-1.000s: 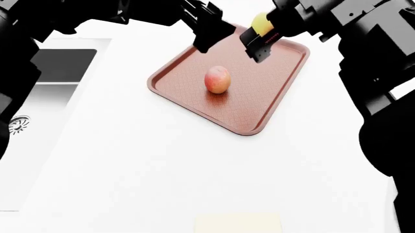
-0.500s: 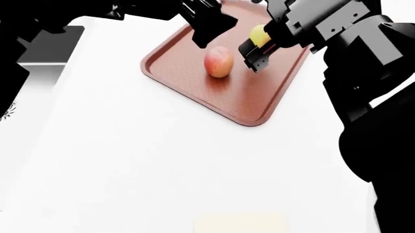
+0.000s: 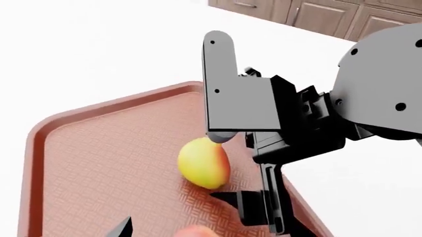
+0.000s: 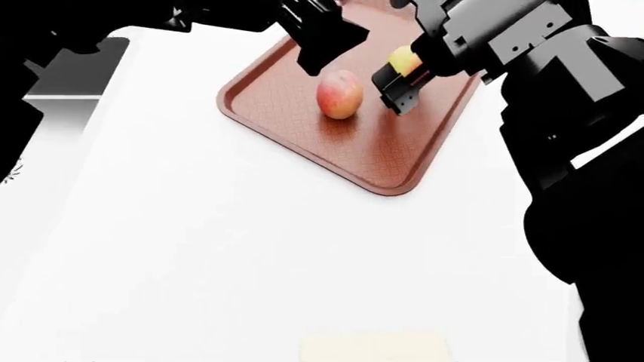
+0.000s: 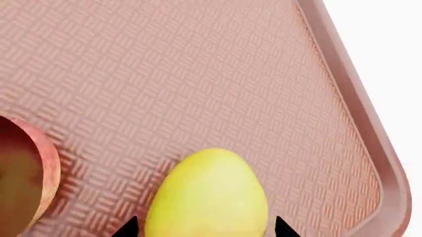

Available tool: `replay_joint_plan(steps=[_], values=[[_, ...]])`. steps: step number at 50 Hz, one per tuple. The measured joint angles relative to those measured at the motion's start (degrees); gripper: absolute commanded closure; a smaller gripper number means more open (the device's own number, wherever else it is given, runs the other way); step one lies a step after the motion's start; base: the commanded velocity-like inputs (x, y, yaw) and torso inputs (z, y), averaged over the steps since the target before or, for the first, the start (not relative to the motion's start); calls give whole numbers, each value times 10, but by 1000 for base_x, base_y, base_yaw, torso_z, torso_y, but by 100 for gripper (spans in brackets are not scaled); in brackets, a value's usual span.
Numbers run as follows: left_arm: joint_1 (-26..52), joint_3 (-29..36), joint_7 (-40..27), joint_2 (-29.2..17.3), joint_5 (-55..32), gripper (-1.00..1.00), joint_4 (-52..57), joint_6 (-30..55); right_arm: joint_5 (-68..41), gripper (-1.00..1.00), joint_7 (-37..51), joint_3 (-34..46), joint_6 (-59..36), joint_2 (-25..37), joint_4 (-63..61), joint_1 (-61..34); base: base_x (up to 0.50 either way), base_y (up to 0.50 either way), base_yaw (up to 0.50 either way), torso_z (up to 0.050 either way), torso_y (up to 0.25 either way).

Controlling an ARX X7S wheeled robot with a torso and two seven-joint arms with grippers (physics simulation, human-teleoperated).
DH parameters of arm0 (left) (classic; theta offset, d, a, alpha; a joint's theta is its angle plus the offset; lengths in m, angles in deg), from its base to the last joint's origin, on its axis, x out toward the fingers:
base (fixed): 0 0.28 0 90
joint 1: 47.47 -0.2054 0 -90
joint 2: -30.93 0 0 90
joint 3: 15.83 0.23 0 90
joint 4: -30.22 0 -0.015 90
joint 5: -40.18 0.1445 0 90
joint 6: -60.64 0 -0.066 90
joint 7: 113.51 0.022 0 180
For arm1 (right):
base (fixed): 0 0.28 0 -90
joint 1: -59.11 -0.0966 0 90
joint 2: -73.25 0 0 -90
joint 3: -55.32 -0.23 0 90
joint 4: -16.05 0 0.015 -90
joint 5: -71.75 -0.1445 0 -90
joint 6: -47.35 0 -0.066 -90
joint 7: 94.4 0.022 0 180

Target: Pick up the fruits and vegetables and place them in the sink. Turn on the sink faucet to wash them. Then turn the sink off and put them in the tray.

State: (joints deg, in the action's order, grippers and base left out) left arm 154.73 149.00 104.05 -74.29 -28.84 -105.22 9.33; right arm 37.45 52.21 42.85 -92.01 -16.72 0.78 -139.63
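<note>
The reddish-brown tray (image 4: 302, 124) lies on the white counter. The pinkish-red apple (image 4: 339, 94) rests near its middle. The yellow-green mango (image 5: 207, 195) sits on the tray floor between my right gripper's (image 5: 205, 228) fingers, with a slim gap on each side, so that gripper is open. In the left wrist view the mango (image 3: 203, 163) touches the tray under one right finger. My left gripper (image 4: 327, 47) hovers open just behind and above the apple (image 3: 197, 231), holding nothing. The sink (image 4: 71, 83) shows at the far left. The faucet is out of view.
A pale cream bar (image 4: 375, 347) lies at the counter's near edge. Wooden cabinet fronts (image 3: 316, 15) stand beyond the counter. The tray's raised rim (image 5: 369, 128) runs close beside the mango.
Since a second ago the head view has shifted and my right gripper has come down with the mango onto the tray. Over the last half second almost nothing has moved.
</note>
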Motion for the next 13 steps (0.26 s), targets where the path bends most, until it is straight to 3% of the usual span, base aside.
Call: replay_joint_plan(steps=[9,13], values=[[0,-1,2,-1,0,-100,2,2,26,-100,-5,-22,-4,0,1,-4,0,0,0,0,250],[1,-3,1,-1,-1,-100,4,3,38,-100,-7,-32,-6,0,1,-6,0,0,0,0,45]])
